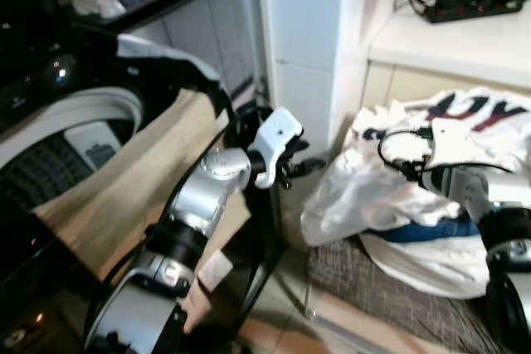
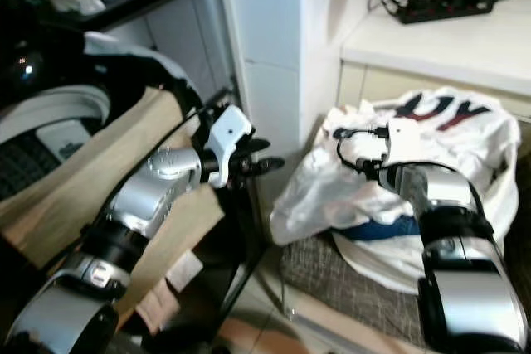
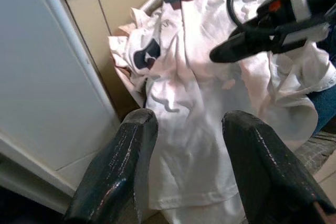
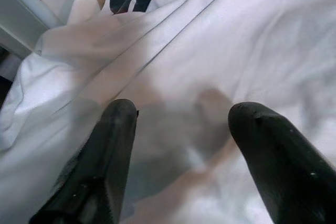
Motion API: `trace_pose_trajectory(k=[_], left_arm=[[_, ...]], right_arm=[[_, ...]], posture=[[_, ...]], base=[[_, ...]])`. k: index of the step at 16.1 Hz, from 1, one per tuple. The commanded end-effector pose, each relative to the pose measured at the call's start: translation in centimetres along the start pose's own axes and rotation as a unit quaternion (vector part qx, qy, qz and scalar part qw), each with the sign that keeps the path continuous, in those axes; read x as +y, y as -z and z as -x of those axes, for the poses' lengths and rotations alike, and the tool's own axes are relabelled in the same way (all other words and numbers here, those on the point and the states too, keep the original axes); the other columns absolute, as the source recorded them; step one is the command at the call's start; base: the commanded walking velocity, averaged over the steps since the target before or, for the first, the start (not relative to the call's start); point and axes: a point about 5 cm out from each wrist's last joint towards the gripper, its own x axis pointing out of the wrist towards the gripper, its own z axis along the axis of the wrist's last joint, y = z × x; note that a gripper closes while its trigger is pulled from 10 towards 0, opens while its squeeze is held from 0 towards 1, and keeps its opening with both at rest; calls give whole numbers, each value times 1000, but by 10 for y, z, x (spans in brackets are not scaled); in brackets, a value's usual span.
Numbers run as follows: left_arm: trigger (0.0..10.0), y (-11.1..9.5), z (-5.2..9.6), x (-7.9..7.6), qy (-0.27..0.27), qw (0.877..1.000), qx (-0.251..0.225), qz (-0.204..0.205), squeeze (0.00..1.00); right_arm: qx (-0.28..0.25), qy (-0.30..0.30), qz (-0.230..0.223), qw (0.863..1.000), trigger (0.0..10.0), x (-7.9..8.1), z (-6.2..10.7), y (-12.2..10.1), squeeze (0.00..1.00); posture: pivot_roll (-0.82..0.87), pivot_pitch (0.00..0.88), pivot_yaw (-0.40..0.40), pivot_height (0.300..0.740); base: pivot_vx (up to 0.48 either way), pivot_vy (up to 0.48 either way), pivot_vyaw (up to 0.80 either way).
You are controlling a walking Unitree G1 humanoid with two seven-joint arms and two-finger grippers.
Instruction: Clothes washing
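On the right, under a counter point(image 1: 448, 43), a pile of white clothes point(image 1: 373, 188) sits on a grey mat point(image 1: 390, 288), w/ the right gripper point(image 4: 178, 145) spread wide just above the cloth, holding nothing, & the left gripper point(image 3: 184, 145) also open & empty, near the pile's left edge by a white pillar point(image 1: 303, 39).

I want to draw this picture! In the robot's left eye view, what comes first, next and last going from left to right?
Washing machine door → left gripper → white tiled pillar → right gripper on the white clothes pile.
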Motion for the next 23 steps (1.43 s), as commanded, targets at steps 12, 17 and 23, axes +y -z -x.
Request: trace_pose_trajectory(k=[12,17,23], left_arm=[[10000,-2,15,-7,5,1000,15,-1,0],[10000,-3,14,-9,8,1000,14,-3,0],[10000,-3,14,-9,8,1000,14,-3,0]], right_arm=[[65,55,37,996,0,-13,-13,39,0],[59,58,36,996,0,-15,-13,37,0],[59,58,36,996,0,-15,-13,37,0]], posture=[[-40,30,132,740],[-40,30,132,740],[-40,30,132,740]], base=[[0,0,0],[0,0,0],[0,0,0]])
